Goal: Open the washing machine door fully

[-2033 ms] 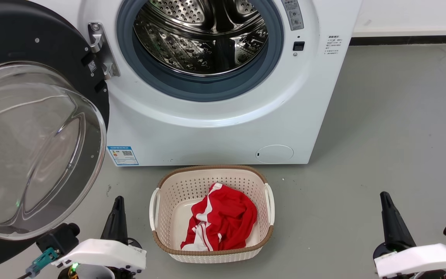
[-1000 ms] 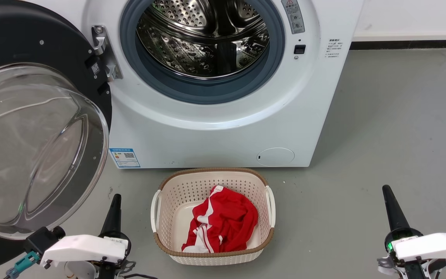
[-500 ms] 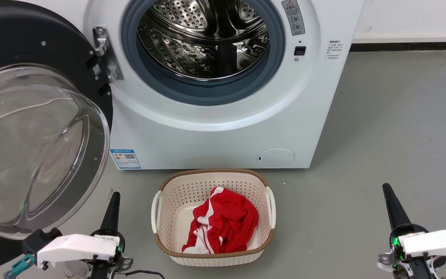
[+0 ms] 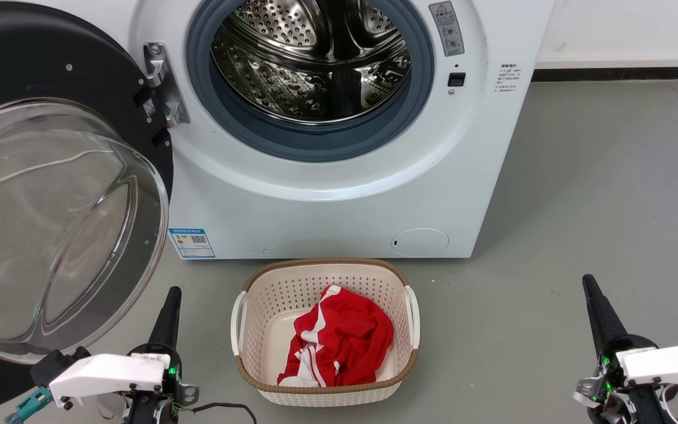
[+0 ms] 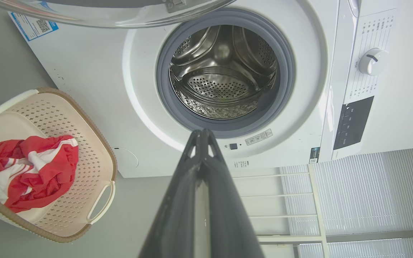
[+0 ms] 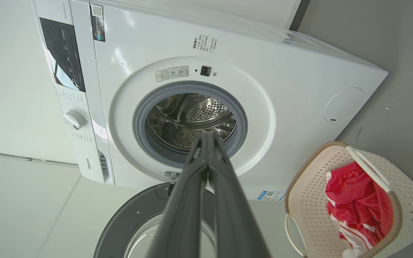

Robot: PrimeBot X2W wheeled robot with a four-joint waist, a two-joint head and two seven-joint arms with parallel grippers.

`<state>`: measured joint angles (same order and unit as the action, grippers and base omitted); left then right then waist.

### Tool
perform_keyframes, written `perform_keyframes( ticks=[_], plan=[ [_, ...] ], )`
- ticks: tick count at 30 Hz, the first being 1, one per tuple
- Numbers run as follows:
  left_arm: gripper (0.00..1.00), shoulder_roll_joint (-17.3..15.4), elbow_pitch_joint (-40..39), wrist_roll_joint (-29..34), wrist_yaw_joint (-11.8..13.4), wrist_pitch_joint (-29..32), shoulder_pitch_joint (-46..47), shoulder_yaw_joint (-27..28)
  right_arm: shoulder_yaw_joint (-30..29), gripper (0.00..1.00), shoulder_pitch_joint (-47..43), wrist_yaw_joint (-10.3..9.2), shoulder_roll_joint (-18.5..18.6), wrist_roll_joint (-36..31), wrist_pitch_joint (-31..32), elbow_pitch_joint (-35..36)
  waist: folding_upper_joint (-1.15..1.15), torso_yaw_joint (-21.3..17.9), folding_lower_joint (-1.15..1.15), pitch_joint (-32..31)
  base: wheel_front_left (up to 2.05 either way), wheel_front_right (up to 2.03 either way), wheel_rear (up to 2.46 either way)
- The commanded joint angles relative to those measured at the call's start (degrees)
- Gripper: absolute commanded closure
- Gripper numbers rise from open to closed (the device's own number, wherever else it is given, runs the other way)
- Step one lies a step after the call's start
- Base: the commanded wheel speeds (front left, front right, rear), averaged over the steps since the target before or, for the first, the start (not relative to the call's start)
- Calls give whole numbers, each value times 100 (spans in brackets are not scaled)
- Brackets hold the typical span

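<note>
The washing machine door [image 4: 50, 224] stands swung wide open at the left of the head view, black rim and bulging clear glass bowl facing me, hung on its metal hinge [image 4: 159, 82]. Its glass edge shows along the top of the left wrist view [image 5: 113, 14] and its rim at the bottom of the right wrist view [image 6: 127, 222]. The steel drum mouth [image 4: 309, 65] lies uncovered. My left gripper [image 4: 173, 292] is shut and empty, low at the left, just below the door's bowl and apart from it. My right gripper [image 4: 588, 280] is shut and empty at the lower right.
A cream laundry basket [image 4: 245, 306] holding a red and white garment [image 4: 339, 338] sits on the grey floor in front of the white machine [image 4: 327, 200], between my two arms. A wall with a dark skirting runs behind at the right.
Both arms have moved slightly and turned. The whole picture has shifted down a little, so the camera has moved. The door has kept its wide-open position.
</note>
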<state>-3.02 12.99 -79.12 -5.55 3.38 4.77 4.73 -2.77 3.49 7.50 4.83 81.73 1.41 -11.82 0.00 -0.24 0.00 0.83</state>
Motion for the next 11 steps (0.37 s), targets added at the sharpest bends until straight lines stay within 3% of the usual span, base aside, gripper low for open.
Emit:
perform_keyframes(
  ticks=[1,11],
  plan=[
    [100,-2,-2,-113,-41,34,93,33,-16,100,125,-1,6,119,25,-12,0,1,0,-2,0,0,0],
    [100,4,44,-582,-113,146,134,91,-69,100,185,-1,-8,565,145,-89,0,9,0,-24,0,0,0]
  ],
)
